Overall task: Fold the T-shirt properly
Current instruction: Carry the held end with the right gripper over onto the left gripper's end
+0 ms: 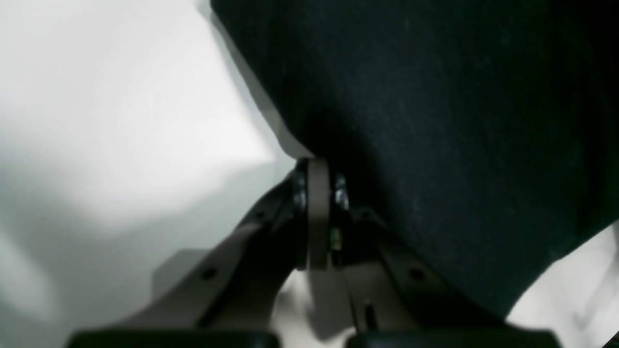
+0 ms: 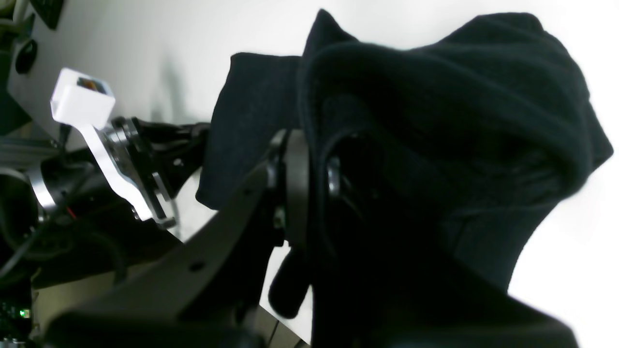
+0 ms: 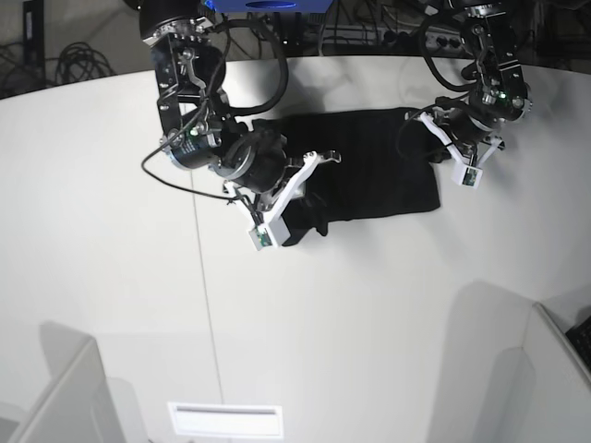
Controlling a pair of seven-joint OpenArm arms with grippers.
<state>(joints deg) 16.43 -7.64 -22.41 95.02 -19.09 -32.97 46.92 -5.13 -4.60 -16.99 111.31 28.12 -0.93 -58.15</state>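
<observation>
T-shirt [image 3: 374, 166] lay spread on white desk [image 3: 369, 314], between both arms. Right fingers [image 2: 309, 179] were clamped on a bunched fold at one end; left fingers [image 1: 321, 193] pinched together on the opposite edge.

Robotics lab: white bench [image 3: 369, 314], 2 mounted arms, loose cables [image 3: 78, 60].

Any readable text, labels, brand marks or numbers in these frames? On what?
None readable.
T-shirt: plain black side showing, no print or tag in view.
White camera housing on the other arm: small coloured patch, too blurred to read.
</observation>
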